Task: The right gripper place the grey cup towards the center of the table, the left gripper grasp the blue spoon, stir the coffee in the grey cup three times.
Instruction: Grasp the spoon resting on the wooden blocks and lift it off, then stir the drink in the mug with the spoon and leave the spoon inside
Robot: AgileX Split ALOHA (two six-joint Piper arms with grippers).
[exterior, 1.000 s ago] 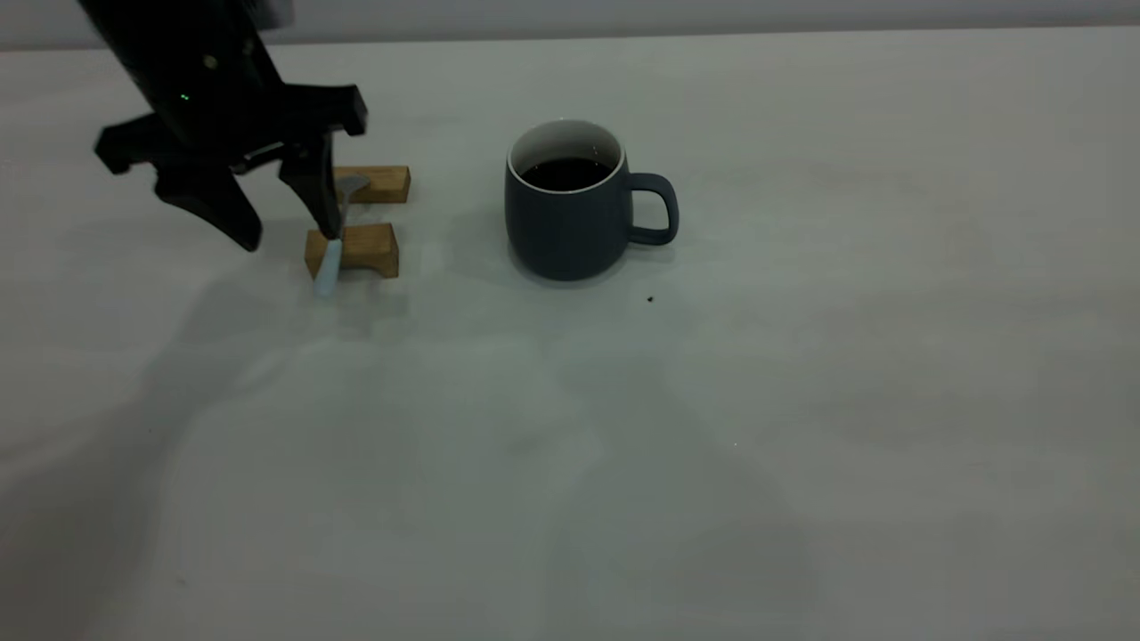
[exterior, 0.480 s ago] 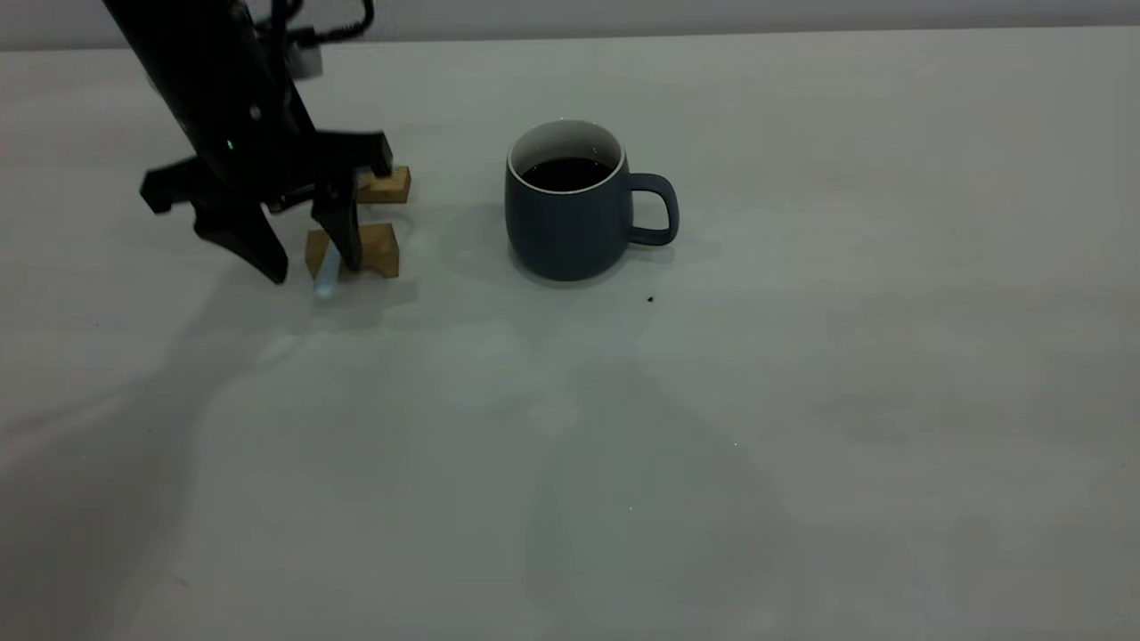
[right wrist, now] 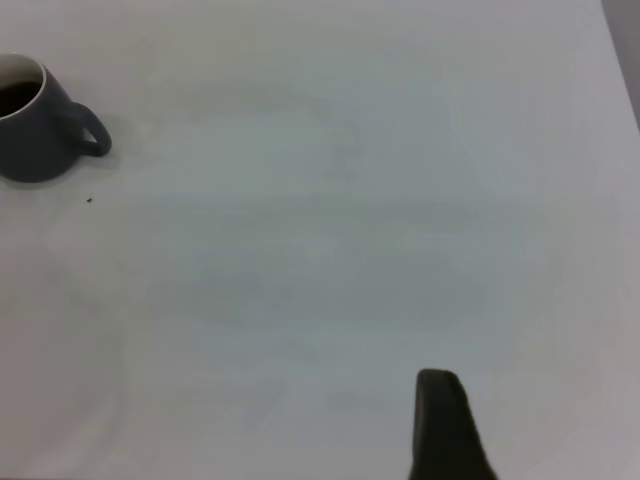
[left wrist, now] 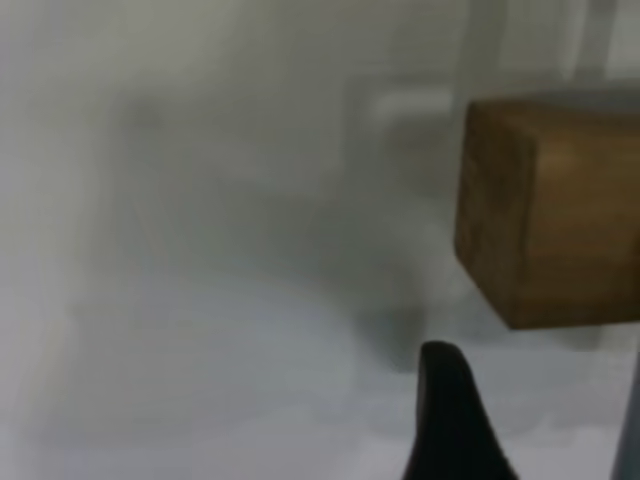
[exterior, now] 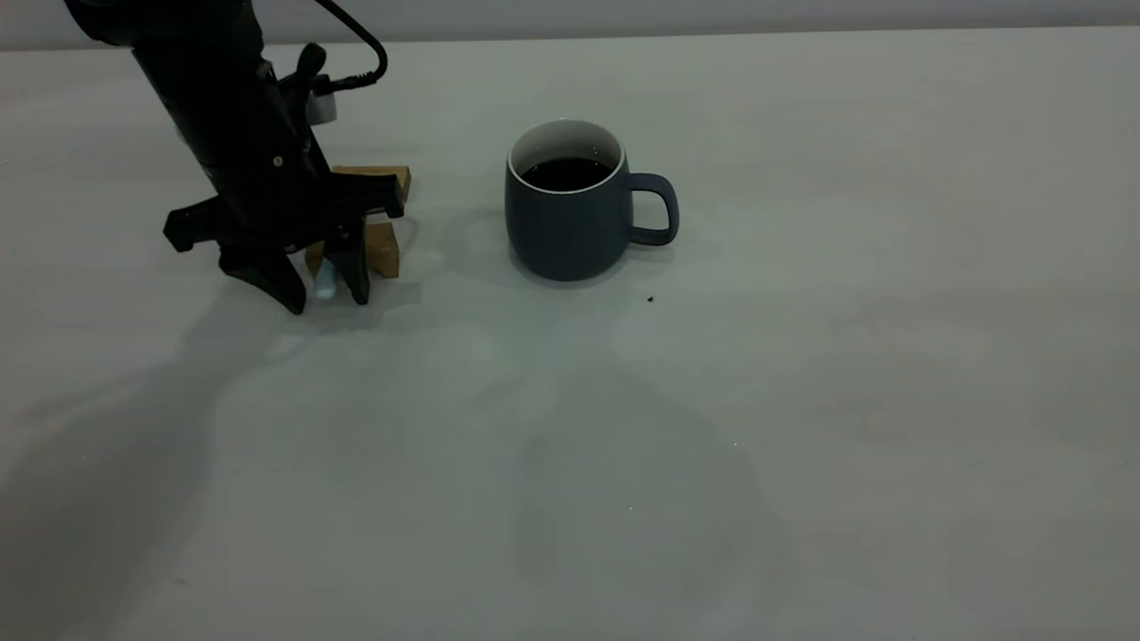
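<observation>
Straddling blue spoon [exterior: 326, 283] w/ my left gripper [exterior: 325, 296], fingers spread, tips near table [exterior: 802, 401], nothing held yet.
Spoon handle end pokes out btwn fingers, lying across near wooden block [exterior: 383, 249]; far wooden block [exterior: 378, 175] behind. Grey cup [exterior: 570, 214] w/ coffee [exterior: 568, 173] upright near table centre, handle to one side. Right gripper [right wrist: 445, 425]: one finger visible, well apart from cup; opening unclear.

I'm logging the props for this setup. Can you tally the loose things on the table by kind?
Cups: 1, the grey cup holding coffee
Spoons: 1, the blue spoon, between the left gripper fingers
Wooden blocks: 2, the near block and the far block
Total: 4
</observation>
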